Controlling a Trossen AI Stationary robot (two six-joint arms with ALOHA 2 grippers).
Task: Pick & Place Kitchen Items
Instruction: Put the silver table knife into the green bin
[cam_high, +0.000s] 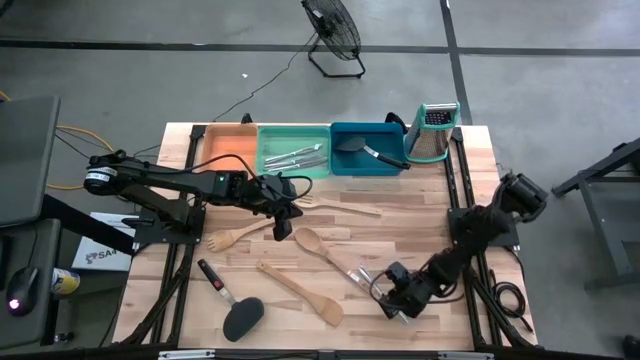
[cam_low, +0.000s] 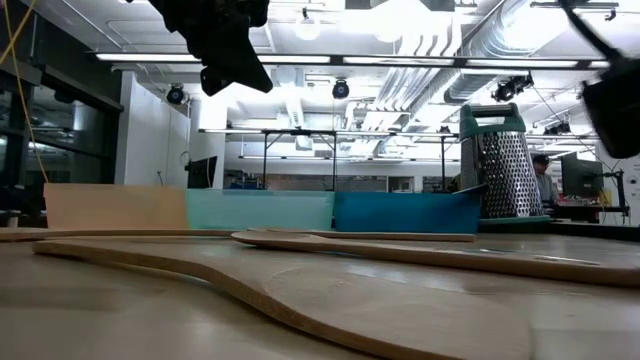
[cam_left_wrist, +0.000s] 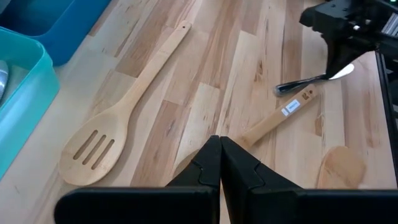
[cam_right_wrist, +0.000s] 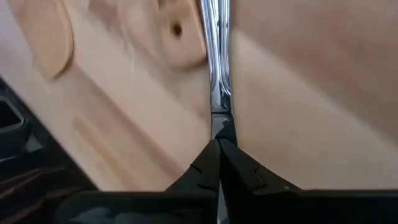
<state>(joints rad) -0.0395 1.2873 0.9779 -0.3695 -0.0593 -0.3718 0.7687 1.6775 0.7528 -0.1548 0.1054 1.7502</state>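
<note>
My right pincer (cam_right_wrist: 219, 149) is clamped on a slim silver utensil (cam_right_wrist: 216, 56) at the desk's 5 o'clock; my left pincer (cam_left_wrist: 220, 163) is pressed together, holding nothing.

From above, my left pincer (cam_high: 283, 228) hovers near the desk's (cam_high: 420, 215) centre, just beside the bowl of a wooden spoon (cam_high: 320, 247) and with the wooden fork (cam_high: 240, 235) at its 8 o'clock. A slotted wooden spoon (cam_left_wrist: 121, 118) lies towards 12 o'clock from it, short of the trays. A wooden spatula (cam_high: 300, 290) and a black turner (cam_high: 232, 305) lie at the desk's 6 to 7 o'clock. Along the 12 o'clock edge, silver cutlery (cam_high: 298, 155) rests in the green tray (cam_high: 268, 160), a black turner (cam_high: 362, 148) in the blue tray (cam_high: 340, 165), the orange tray (cam_high: 228, 143) beside them. My right pincer (cam_high: 400, 300) grips its utensil near the neck, right down at the desk surface.
</note>
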